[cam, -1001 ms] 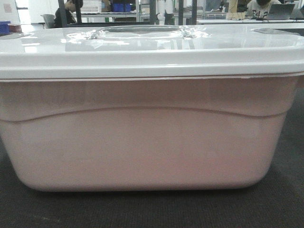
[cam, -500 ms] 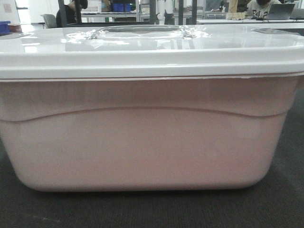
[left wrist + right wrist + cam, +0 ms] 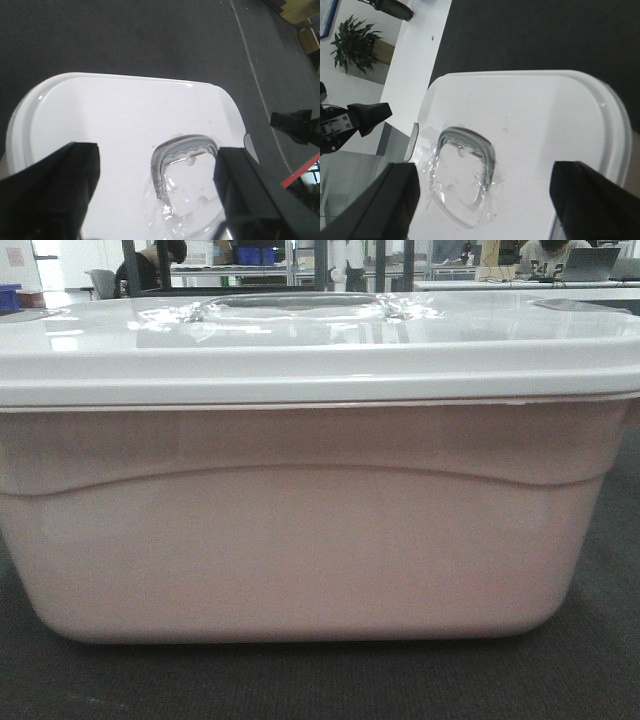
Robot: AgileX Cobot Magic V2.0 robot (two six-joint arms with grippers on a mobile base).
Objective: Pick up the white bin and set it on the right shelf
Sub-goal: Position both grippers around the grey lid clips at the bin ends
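The white bin [image 3: 300,530] fills the front view: a pale pinkish tote on dark carpet with a glossy white lid [image 3: 300,345]. Both wrist views look down on that lid and its recessed handle [image 3: 187,175] [image 3: 465,167], which has clear tape over it. My left gripper [image 3: 157,200] hangs open above the lid, with the handle recess just inside its right finger [image 3: 245,190]. Over the other half of the lid my right gripper [image 3: 485,205] is open too, its left finger [image 3: 380,205] beside the recess. Neither touches the bin. The right shelf is out of view.
Dark carpet [image 3: 125,35] surrounds the bin. The other arm's black gripper tip shows at the edge of each wrist view [image 3: 295,125] [image 3: 355,122]. Behind the bin are white tables [image 3: 500,282], dark posts [image 3: 378,262], blue crates [image 3: 250,254] and seated people [image 3: 150,265]. A potted plant [image 3: 352,42] stands further off.
The bin has not moved in the front view. Only the background shifts a little, and the seated person at the back left has moved slightly.
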